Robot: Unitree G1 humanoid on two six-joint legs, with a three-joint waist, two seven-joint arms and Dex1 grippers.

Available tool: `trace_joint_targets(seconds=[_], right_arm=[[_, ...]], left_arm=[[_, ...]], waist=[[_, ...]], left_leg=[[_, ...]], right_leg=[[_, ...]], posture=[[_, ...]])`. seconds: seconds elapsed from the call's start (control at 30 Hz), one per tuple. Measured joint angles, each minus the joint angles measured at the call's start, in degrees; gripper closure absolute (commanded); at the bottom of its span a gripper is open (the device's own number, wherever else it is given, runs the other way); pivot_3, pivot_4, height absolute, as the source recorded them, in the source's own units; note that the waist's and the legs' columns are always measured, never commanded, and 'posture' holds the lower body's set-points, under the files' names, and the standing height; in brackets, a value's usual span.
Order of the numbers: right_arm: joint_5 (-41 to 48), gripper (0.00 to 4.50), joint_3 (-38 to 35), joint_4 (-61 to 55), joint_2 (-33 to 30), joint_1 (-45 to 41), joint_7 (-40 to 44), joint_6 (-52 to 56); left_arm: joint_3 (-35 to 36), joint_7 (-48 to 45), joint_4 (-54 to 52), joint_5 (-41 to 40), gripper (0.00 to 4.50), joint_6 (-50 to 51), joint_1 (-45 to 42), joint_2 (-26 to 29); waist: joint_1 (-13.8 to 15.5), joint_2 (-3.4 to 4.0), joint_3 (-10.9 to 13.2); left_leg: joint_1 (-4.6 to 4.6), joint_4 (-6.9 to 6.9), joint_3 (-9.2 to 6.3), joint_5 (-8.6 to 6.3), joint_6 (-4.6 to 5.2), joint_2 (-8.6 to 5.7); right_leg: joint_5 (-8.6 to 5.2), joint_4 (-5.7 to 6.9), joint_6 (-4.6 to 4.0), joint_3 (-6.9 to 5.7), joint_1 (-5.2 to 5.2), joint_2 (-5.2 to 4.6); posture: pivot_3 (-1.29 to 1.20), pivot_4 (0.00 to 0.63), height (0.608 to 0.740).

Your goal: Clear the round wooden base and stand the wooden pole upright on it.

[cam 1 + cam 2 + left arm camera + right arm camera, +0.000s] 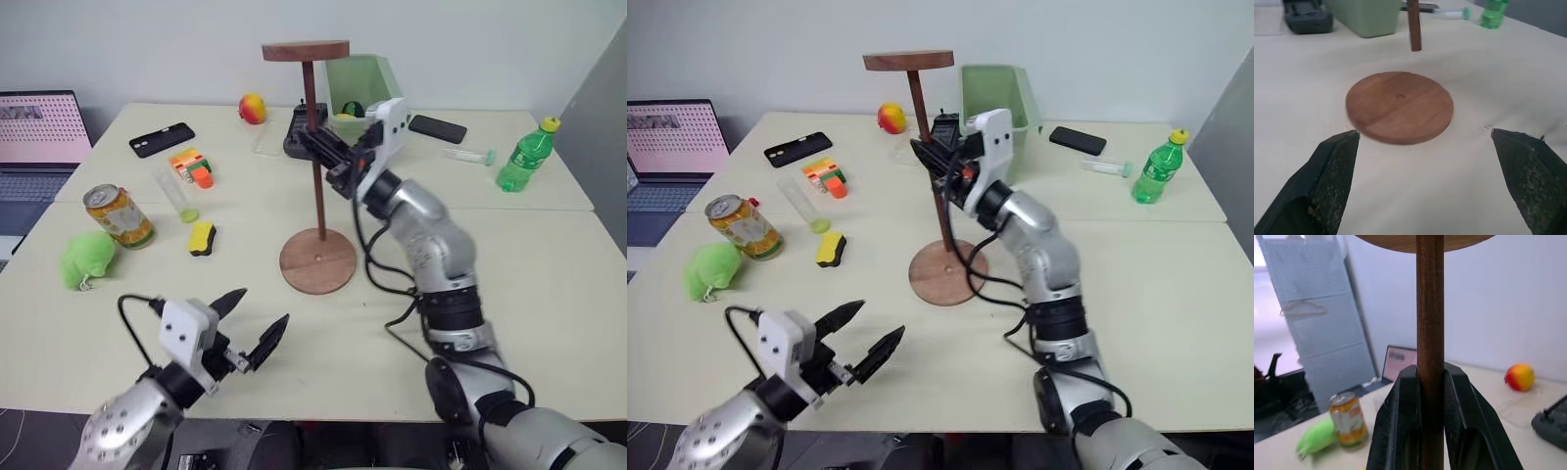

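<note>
Wooden pole (313, 147) is upright, gripped mid-shaft by the right gripper (328, 152), fingers clamped on either side of the rod as the right wrist view shows. Its fixed disc is at the top end, above the gripper. Pole's lower end is over the round wooden base (317, 259), near its centre; from the left wrist view the tip looks to hang just above and behind the disc, so contact cannot be confirmed. Base lies flat on the cream table (549, 284), nothing on top of it, small centre hole visible.

Left gripper (250, 328) sits low at the near table edge, fingers spread wide, holding nothing, pointed toward the base but well apart from it.

Other items on table: green bin (367, 83) behind the pole, black device (299, 132) just beside the bin, red-yellow fruit (252, 108), black phone (162, 139) on the left, second black phone (438, 128) right of the bin, green bottle (524, 155) at far right, clear tube (468, 155) near it. Left side: orange-green block (192, 166), clear tube with green end (176, 196), yellow-black sponge (202, 238), drink can (118, 216), green plush (86, 258). Laptop (39, 137) at far left edge.
</note>
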Motion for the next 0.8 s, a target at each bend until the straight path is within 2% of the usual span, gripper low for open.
trace_joint_targets(seconds=[0.13, 0.27, 0.47, 0.8], right_arm=[[-3.39, 4.27, 2.16, 7.36, 0.14, 1.96, -2.78, -10.65], [-5.2, 4.27, 3.12, 13.11, 0.14, 3.56, -3.83, -16.25], [-5.35, 4.27, 3.83, 16.26, 0.16, 3.75, -4.61, -19.07], [-4.16, 4.27, 5.23, 15.28, 0.24, 5.18, -4.6, -19.51]], left_arm=[[-1.53, 1.6, -0.67, 2.51, 0.0, -3.6, 1.59, -1.65], [-1.76, 4.34, -0.77, 3.02, 0.0, -3.76, -0.22, -2.71], [-2.22, 5.74, -1.66, 2.92, 0.0, -3.53, -0.81, -2.77], [-3.07, 5.55, -1.72, 2.68, 0.0, -3.83, -0.47, -2.6]], waist=[[0.25, -0.01, -0.01], [0.08, 0.0, 0.0], [-0.34, 0.01, 0.0], [-0.37, 0.01, -0.02]], left_leg=[[0.01, 0.0, 0.04, 0.0, 0.0, -0.02], [0.02, -0.04, 0.03, 0.0, 0.0, 0.06], [0.01, -0.05, 0.03, 0.0, 0.0, 0.08], [0.08, -0.06, 0.03, 0.0, 0.0, 0.07]], right_leg=[[0.0, -0.02, 0.0, 0.01, 0.01, 0.01], [0.0, -0.01, 0.0, 0.01, -0.01, 0.09], [0.0, -0.01, 0.0, 0.01, -0.01, 0.09], [0.0, -0.02, 0.0, 0.02, 0.04, 0.1]], posture=[[0.0, 0.15, 0.74], [0.0, 0.15, 0.74], [0.0, 0.15, 0.74], [0.0, 0.15, 0.74]])
